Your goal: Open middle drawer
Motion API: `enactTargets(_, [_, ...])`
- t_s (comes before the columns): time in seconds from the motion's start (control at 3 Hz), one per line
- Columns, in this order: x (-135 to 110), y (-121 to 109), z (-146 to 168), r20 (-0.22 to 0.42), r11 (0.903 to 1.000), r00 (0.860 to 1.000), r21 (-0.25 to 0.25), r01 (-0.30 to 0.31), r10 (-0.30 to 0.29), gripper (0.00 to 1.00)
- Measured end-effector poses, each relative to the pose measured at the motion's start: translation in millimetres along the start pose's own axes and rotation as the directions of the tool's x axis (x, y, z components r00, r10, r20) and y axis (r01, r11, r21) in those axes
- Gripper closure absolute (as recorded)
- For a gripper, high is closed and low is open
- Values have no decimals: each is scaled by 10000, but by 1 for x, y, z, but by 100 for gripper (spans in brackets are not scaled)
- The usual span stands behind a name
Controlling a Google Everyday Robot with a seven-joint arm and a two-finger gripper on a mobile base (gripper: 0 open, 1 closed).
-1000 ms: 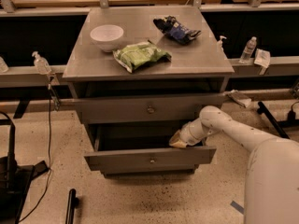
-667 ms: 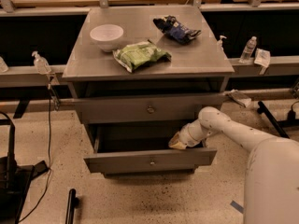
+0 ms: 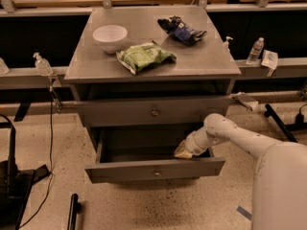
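Middle drawer [image 3: 120,170] has slid a touch further out, now well open at lower centre beneath the desk [image 3: 206,61]. End effector [image 3: 184,151] sits inside its right end, prob. pulling from behind the front; open or closed, can't tell

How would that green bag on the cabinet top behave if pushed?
The green bag looks crinkled and puffy, so probably light and floppy. Lying flat, it should slide, not roll. The claw is in the open middle drawer.
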State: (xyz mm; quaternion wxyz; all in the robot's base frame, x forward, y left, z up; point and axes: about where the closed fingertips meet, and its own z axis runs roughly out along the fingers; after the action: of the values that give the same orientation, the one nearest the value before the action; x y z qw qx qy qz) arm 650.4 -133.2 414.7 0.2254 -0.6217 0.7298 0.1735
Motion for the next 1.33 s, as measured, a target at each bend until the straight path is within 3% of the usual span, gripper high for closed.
enactTargets(0.33, [-5,22,-4,342,9998,9994,-194,100,-94,100])
enactTargets(0.67, [-6,19,-3,481,9998,9987,-55,166,-164,100])
enactTargets(1.33, [17,-6,17,379,9999,9991,1,-172,171,100])
